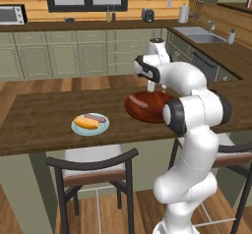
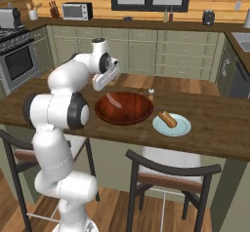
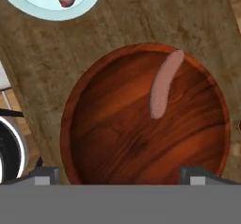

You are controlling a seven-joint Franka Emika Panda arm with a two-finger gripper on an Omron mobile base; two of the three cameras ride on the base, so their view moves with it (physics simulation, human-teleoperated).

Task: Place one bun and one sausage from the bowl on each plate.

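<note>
Your hand (image 3: 120, 171) hangs above the bowl (image 3: 94, 143) with its fingertips (image 3: 44, 173) spread as wide as they go and nothing held between them. The bowl, a shallow round dish of glossy reddish-brown wood, sits on the desk (image 1: 44, 120) about midway along its length. One sausage (image 3: 164, 84) lies loose in the bowl, well off centre near the rim, apart from your fingertips. To one side of the bowl, nearer the desk's front edge, a pale blue plate (image 1: 90, 126) carries a bun (image 1: 86, 123) and a second sausage (image 1: 95, 117) lying side by side. On the bowl's other side, also toward the front edge, a second pale blue plate (image 2: 172, 125) carries a bun (image 2: 167, 119) alone. Two small shakers (image 2: 146, 92) stand just behind the bowl, toward the desk's back edge.
</note>
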